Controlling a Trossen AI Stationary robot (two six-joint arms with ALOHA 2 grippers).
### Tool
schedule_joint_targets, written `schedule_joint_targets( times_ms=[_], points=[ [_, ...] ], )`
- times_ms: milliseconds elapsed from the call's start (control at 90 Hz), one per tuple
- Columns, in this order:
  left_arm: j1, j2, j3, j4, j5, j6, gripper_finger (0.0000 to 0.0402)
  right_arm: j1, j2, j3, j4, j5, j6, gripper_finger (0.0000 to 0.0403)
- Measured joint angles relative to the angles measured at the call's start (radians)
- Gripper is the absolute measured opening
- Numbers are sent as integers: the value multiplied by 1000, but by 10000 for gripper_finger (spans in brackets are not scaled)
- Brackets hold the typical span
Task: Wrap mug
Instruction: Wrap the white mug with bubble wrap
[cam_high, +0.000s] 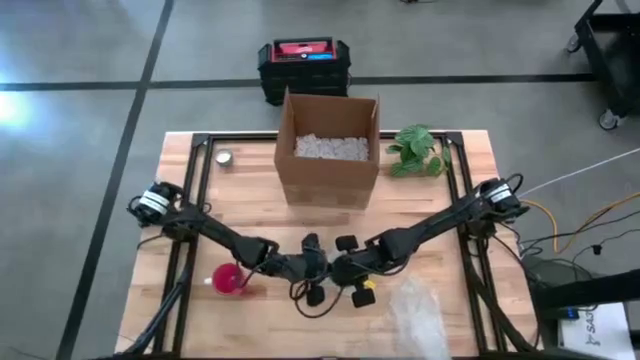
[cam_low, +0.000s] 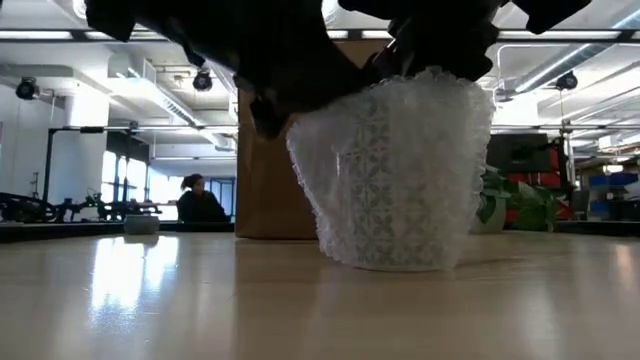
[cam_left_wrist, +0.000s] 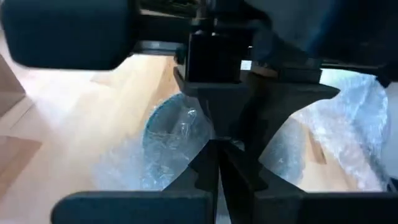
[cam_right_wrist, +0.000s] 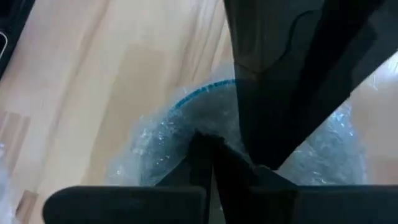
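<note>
The mug (cam_low: 395, 185) stands upright on its base on the wooden table (cam_low: 200, 300), swathed in bubble wrap (cam_low: 420, 120). Its blue rim (cam_left_wrist: 163, 109) shows through the wrap in the left wrist view, and the rim (cam_right_wrist: 205, 93) shows again in the right wrist view. In the high view both grippers cover the mug. My left gripper (cam_high: 316, 268) and my right gripper (cam_high: 345, 270) meet above it at the table's near middle, each shut on the wrap. My left gripper pinches the bubble wrap (cam_left_wrist: 198, 132) gathered at the mug's top between its two fingers, coming from above. One layer or several, I cannot tell. The mug stays on the table. My right gripper pinches the bubble wrap (cam_right_wrist: 186, 124) over the mug's mouth between its fingers, from above. The other arm's finger stands right beside the place of contact. The wrapped mug rests upright on the table.
An open cardboard box (cam_high: 328, 150) with packing fill stands at the far middle, a green plant (cam_high: 418, 150) to its right and a small tin (cam_high: 225, 157) to its left. A pink thing (cam_high: 230, 280) lies near left, a loose bubble wrap sheet (cam_high: 415, 310) near right.
</note>
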Motion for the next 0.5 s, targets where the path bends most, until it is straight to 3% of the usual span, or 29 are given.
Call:
schedule_joint_targets(
  times_ms=[267, 389, 500],
  points=[
    [1, 24, 0, 13, -27, -8, 0, 6, -137, 68, -178, 26, 35, 2],
    [1, 24, 2, 24, -27, -4, 0, -1, -142, 54, -163, 141, 43, 2],
    [1, 25, 6, 23, -27, -3, 0, -11, -97, 46, -97, 140, 33, 2]
  ],
)
